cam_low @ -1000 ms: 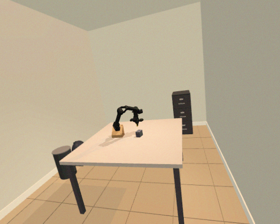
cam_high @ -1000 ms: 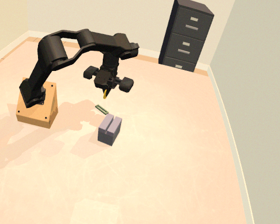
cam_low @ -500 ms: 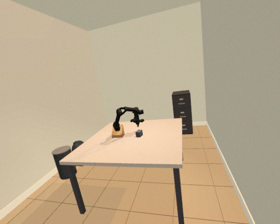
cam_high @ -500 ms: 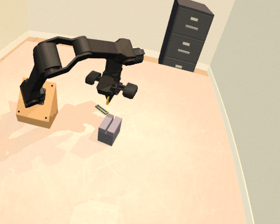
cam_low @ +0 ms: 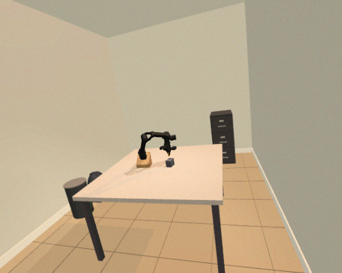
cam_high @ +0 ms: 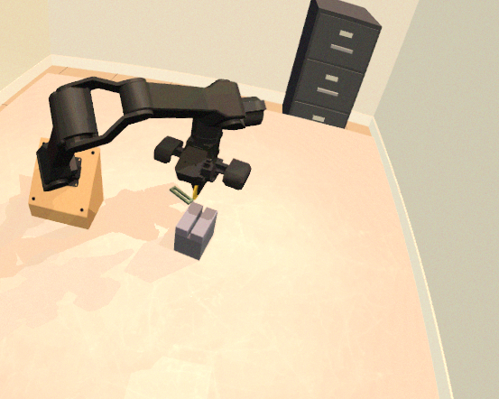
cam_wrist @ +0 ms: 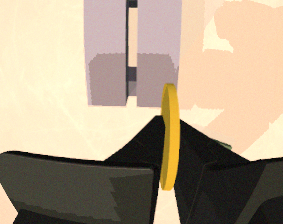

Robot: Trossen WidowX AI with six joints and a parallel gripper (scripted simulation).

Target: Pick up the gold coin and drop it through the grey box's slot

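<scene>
My gripper (cam_high: pixel 197 189) (cam_wrist: pixel 164 123) is shut on the gold coin (cam_high: pixel 195 193) (cam_wrist: pixel 172 135), which stands on edge between the fingertips and sticks out below them. The grey box (cam_high: pixel 185 245) (cam_low: pixel 170 162) (cam_wrist: pixel 158 30) stands close by. In the wrist view its slot (cam_wrist: pixel 132 45) runs up and down the picture, with the coin to the right of the slot's line and near the box's lower edge, roughly parallel to the slot. The dark-green holder (cam_high: pixel 189 201) is empty behind the box; only a sliver shows in the wrist view, beside the right finger.
The arm's wooden base block (cam_high: pixel 60 203) (cam_low: pixel 144 163) stands left of the box on the pale table (cam_high: pixel 300 271) (cam_low: pixel 187 185). A dark filing cabinet (cam_high: pixel 336 63) (cam_low: pixel 222 133) stands beyond the table. A dark bin (cam_low: pixel 78 197) stands at the table's left side.
</scene>
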